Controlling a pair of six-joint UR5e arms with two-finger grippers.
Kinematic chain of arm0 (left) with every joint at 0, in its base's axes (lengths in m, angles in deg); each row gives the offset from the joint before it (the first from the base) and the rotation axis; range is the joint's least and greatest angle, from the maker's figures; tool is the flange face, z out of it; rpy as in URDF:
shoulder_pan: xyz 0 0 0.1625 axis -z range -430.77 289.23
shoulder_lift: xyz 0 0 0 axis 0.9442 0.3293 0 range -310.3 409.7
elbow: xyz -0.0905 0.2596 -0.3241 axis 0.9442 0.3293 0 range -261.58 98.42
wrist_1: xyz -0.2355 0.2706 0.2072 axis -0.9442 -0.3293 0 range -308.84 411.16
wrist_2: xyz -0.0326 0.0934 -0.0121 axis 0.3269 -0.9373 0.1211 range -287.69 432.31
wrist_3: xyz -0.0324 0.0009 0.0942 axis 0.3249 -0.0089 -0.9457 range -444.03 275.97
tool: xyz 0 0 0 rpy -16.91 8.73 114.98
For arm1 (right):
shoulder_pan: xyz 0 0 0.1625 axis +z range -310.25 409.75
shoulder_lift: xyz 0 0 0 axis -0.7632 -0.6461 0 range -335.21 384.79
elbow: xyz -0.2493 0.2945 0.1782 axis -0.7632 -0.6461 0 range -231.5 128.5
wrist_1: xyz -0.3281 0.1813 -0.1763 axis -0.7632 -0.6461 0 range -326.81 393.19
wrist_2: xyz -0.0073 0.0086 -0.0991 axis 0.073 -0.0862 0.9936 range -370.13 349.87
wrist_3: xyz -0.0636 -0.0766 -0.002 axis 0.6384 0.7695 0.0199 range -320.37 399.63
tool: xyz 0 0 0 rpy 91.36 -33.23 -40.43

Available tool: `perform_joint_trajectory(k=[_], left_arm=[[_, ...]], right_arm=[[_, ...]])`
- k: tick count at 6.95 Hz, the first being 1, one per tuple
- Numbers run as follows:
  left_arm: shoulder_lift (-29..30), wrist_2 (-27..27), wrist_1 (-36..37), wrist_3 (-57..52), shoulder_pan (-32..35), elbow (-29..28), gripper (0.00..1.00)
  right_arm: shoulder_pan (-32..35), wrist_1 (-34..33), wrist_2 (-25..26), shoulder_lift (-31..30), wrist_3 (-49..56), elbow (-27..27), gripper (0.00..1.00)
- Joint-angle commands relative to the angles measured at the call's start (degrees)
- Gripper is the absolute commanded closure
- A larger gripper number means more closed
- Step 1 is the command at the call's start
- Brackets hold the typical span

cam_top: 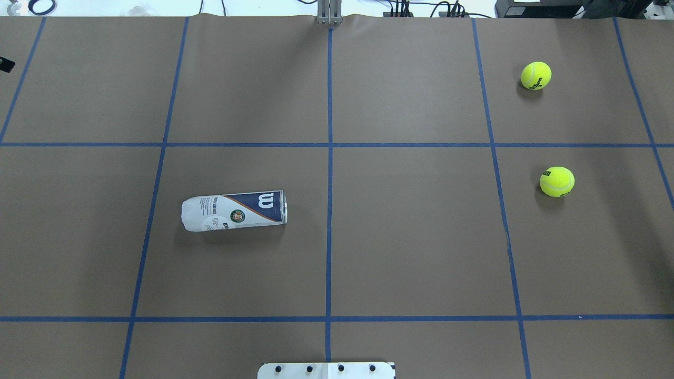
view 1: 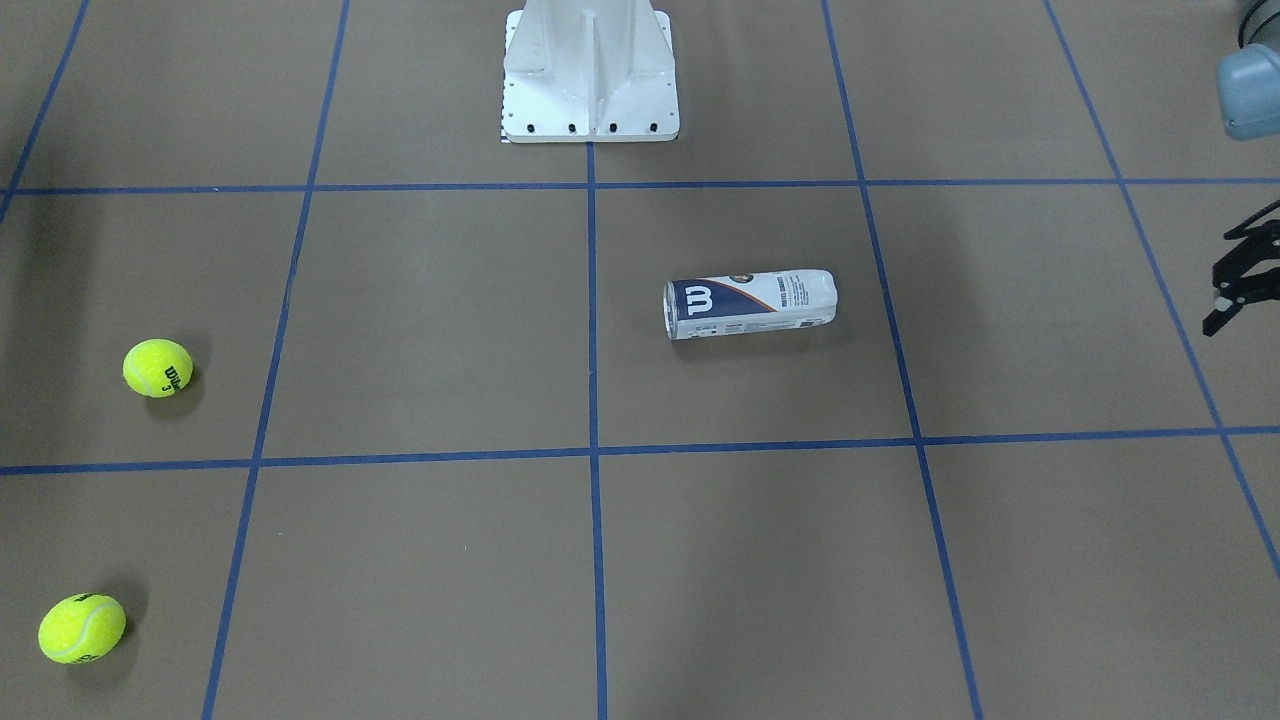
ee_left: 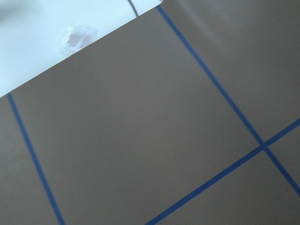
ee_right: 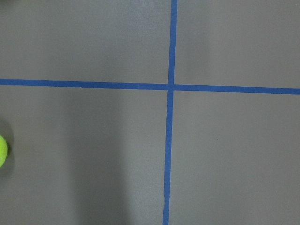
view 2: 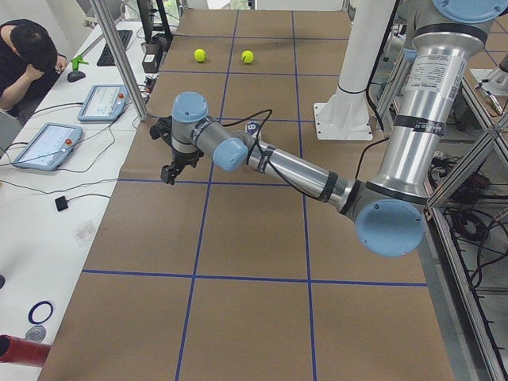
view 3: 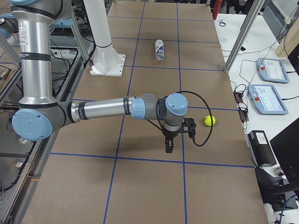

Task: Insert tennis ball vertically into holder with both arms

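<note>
Fingers (view 1: 1225,312) of the left gripper (view 1: 1222,285) look spread and empty out toward 10 o'clock. The right gripper (view 3: 180,137) is spread, too. Closest to the robot, at 8 o'clock, the holder (cam_top: 234,210) lies on its side. Farther out, a near ball (cam_top: 557,181) sits at 3 o'clock and a far ball (cam_top: 536,75) at 2. No step appears begun: the holder needs standing upright and a ball needs fetching.

Soft, even light falls from overhead. The worktop (cam_top: 410,237) is matte and free of glare. A faint shadow hugs each tennis ball (view 1: 157,367). The wrist views are dimmer and slightly soft.
</note>
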Motion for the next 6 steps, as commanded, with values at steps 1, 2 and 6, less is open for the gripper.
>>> perform_joint_trajectory(k=[1,2,6], left_arm=[[5.6,-5.3,0.4,-4.7,-8.8,0.3,0.00],[6.9,-10.0,0.1,-4.8,-14.0,0.1,0.00],[21.4,-15.1,9.8,-2.1,-30.7,-0.5,0.02]], right_arm=[[0.1,-0.5,-1.4,-0.1,0.0,0.0,0.01],[0.1,-0.5,-1.4,-0.1,0.0,-0.1,0.01],[0.0,-0.4,-1.8,0.0,-0.1,0.0,0.01]])
